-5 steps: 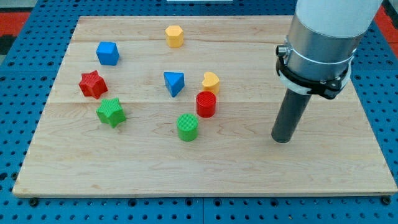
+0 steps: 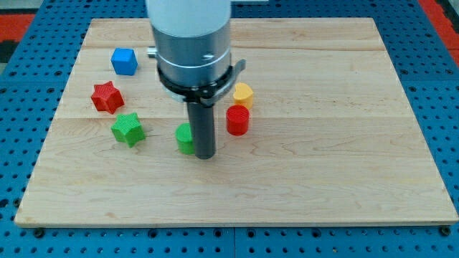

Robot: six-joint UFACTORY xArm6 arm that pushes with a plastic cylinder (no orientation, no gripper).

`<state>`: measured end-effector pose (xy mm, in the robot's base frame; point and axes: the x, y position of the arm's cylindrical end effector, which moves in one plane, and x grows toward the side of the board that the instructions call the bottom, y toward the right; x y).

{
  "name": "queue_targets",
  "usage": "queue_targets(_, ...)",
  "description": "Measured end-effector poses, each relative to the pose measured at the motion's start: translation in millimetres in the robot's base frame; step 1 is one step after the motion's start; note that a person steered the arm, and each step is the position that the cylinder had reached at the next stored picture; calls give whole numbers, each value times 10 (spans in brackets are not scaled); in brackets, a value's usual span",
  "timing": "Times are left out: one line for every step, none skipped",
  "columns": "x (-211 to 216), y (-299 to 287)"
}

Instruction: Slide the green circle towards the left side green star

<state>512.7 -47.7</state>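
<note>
The green circle [image 2: 185, 138] sits on the wooden board, mostly in view, with only its right edge hidden behind the rod. My tip [image 2: 206, 155] is right against the green circle's right side. The green star [image 2: 128, 130] lies to the view's left of the circle, with a gap between them.
A red star [image 2: 107, 97] and a blue cube [image 2: 124, 61] lie up and left of the green star. A red cylinder [image 2: 237, 120] and a yellow heart [image 2: 243, 94] sit right of the rod. The arm's body hides the board's upper middle.
The arm has swung from the board's right side to the middle. The green circle has slid left towards the green star. The blue triangle and yellow hexagon are now hidden.
</note>
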Motion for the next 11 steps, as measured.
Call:
queue_targets(172,202)
queue_targets(257,460)
queue_targets(257,458)
queue_targets(257,436)
queue_targets(302,300)
queue_targets(461,299)
queue_targets(473,299)
queue_targets(481,309)
queue_targets(681,639)
queue_targets(457,1347)
queue_targets(-311,2234)
